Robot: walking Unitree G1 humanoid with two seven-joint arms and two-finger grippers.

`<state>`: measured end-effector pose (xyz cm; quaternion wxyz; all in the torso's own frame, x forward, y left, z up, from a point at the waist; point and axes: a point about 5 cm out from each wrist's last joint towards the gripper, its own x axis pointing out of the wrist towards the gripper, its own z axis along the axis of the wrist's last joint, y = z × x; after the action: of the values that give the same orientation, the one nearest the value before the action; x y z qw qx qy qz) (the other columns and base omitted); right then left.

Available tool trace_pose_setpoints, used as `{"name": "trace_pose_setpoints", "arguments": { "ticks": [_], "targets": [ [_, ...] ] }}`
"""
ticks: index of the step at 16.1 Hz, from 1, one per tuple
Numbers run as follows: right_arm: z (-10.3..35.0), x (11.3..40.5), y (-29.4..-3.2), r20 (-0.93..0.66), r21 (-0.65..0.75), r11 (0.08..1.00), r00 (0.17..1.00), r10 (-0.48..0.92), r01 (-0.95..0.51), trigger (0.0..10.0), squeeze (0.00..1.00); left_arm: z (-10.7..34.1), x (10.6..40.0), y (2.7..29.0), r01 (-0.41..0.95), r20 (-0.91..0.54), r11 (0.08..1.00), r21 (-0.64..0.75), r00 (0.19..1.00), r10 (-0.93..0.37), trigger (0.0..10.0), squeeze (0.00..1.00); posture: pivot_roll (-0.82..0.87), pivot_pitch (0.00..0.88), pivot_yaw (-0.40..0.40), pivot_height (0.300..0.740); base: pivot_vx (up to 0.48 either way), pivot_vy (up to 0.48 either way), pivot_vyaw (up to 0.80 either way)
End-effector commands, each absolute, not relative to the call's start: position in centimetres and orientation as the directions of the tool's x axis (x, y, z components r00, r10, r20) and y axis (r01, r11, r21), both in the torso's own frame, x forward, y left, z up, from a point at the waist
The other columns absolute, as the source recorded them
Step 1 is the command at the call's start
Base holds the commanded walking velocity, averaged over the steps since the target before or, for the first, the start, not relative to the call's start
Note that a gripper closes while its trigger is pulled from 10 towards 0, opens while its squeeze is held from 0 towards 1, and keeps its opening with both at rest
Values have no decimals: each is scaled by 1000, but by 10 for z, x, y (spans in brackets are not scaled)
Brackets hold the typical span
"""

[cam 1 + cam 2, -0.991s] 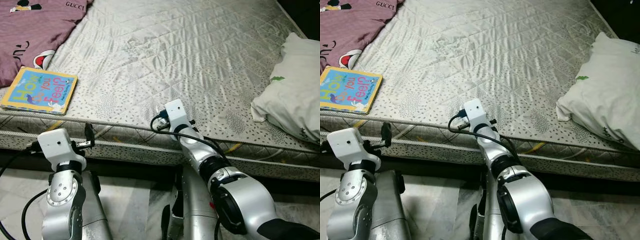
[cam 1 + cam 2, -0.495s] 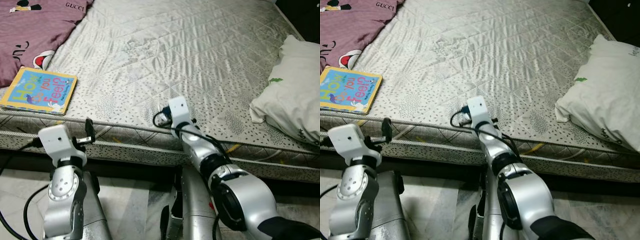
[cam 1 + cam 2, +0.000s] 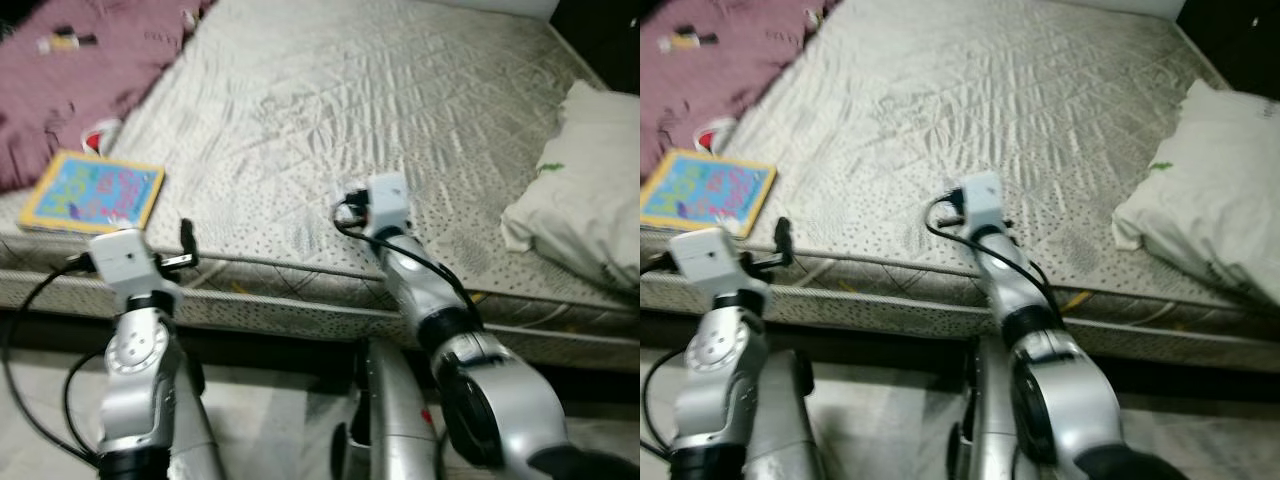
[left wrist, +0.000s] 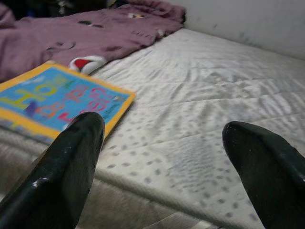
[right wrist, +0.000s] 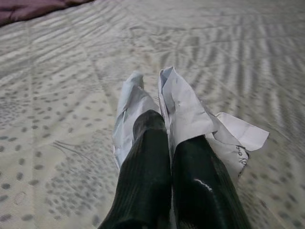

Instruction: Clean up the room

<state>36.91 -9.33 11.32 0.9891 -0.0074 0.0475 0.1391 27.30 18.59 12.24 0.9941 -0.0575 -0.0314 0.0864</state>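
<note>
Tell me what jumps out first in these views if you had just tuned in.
The right tool is shut on a crumpled white paper over the quilted mattress. At the mattress's left edge lies a bright picture book beside a maroon blanket, with the open left tool pointed toward it. A white pillow sits at the right edge.

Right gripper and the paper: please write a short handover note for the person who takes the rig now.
Right gripper: shut on a crumpled white paper, held above the mattress.
Left gripper: open, holding nothing, at the mattress edge, pointing toward the picture book.
The picture book lies near the mattress's front left corner, beside the purple blanket. A white pillow lies on the right.
Done: paper picked up.
Left: dispose of the paper; the book is not yet picked up.
</note>
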Motion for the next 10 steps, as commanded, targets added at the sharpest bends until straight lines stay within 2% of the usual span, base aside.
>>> {"name": "trace_pose_setpoints", "arguments": {
  "ticks": [1, 3, 6, 7, 8, 10],
  "targets": [
    [116, 367, -103, -65, -3, 970, 968, 243, -244, 0, 0, 124, 277, 178, -129, 61, 987, -96, 989, 136, 10000, 0, -49, 0, -53, 488, 0, 0, 0],
    [114, 362, -109, -57, 23, 983, 981, 185, -184, 0, 0, 126, 281, 178, -145, 64, 986, -76, 987, 150, 10000, 0, -79, 0, -33, 488, 0, 0, 0],
    [127, 355, -112, 34, 42, 984, 985, 172, -173, 0, 0, 127, 283, 179, -120, 72, 989, -86, 989, 126, 10000, 0, -75, 0, -18, 488, 0, 0, 0],
    [127, 349, -115, 47, 41, 985, 985, 168, -170, 4314, 0, 128, 282, 179, -116, 74, 990, -83, 990, 122, 10000, 0, -67, 0, -15, 488, 0, 0, 0],
    [127, 344, -118, 40, 58, 985, 986, 162, -164, 10000, 0, 126, 281, 181, -118, 65, 987, -104, 990, 125, 10000, 0, -62, 0, -12, 488, 0, 0, 0],
    [142, 330, -116, 108, 102, 976, 977, 184, -195, 10000, 0, 121, 274, 191, -156, 54, 984, -83, 985, 161, 10000, 0, -59, 0, -6, 488, 0, 0, 0]
  ]
}}
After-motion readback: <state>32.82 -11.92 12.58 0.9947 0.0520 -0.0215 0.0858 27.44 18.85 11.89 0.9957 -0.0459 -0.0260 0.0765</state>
